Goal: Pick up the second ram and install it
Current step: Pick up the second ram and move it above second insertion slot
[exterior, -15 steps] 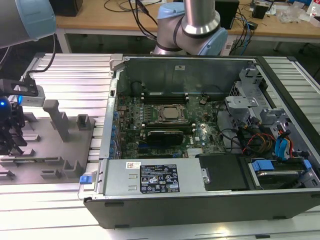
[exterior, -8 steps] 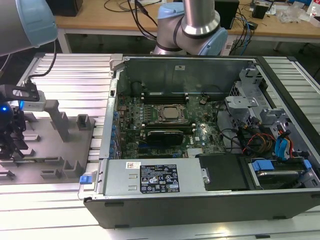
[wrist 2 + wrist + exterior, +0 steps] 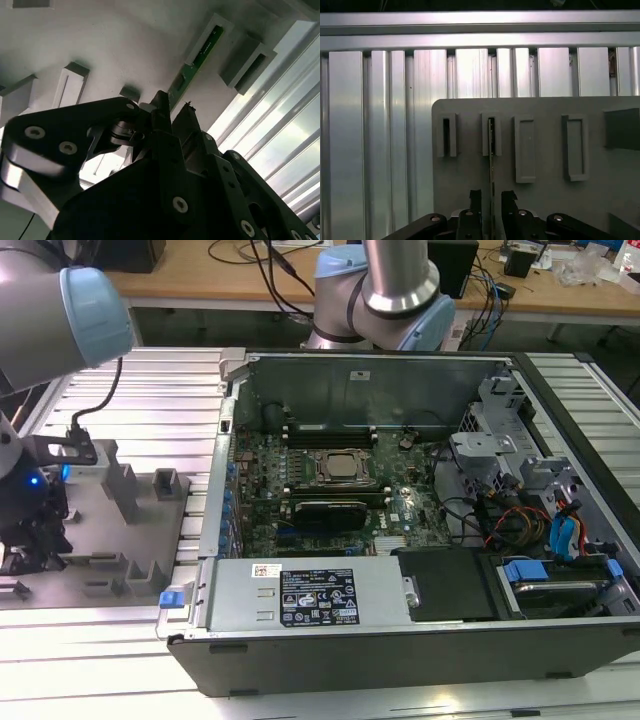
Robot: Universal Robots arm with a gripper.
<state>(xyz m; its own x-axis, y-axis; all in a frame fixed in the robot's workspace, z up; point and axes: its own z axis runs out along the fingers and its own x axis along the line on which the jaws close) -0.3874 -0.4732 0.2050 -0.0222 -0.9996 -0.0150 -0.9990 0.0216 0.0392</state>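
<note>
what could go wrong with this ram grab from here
1. The gripper straddles the ram with a gap on each side. If it closes off-centre, one finger may push the thin, edge-standing stick sideways before the other touches it.
2. The ram's far end sits in a slot block. A tilted lift might jam it there or bend it.

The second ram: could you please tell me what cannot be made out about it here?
The second ram: its chip faces are unreadable, since the first wrist view sees it edge-on and the second wrist view at a steep slant.
Its near end is lost between the gripper's jaws in both wrist views.
Its far end sits inside a grey fixture slot.
In the exterior view the arm covers part of it.
</note>
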